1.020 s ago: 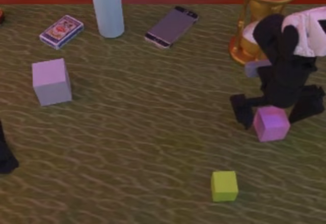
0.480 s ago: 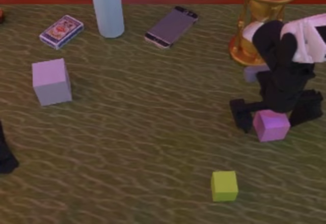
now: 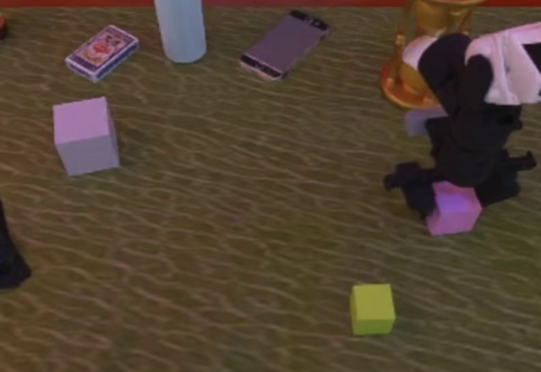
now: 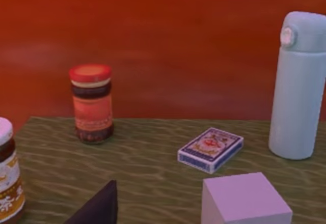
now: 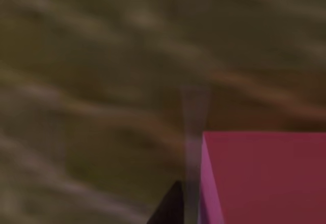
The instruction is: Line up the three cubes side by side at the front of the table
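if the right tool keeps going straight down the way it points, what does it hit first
Probably the magenta-pink cube, directly beneath the right tool, whose fingers sit close against the cube's sides. The table lies just below. How far down it already sits is unclear.

flask (image 3: 177, 13); phone (image 3: 284, 44); hourglass (image 3: 427, 25); jar (image 4: 92, 103)

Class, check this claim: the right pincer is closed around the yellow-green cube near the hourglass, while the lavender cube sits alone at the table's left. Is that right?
Not quite. The right pincer is closed around the magenta-pink cube, not the yellow-green cube, which lies free nearer the front. The top view shows it. The lavender cube does sit at the left.
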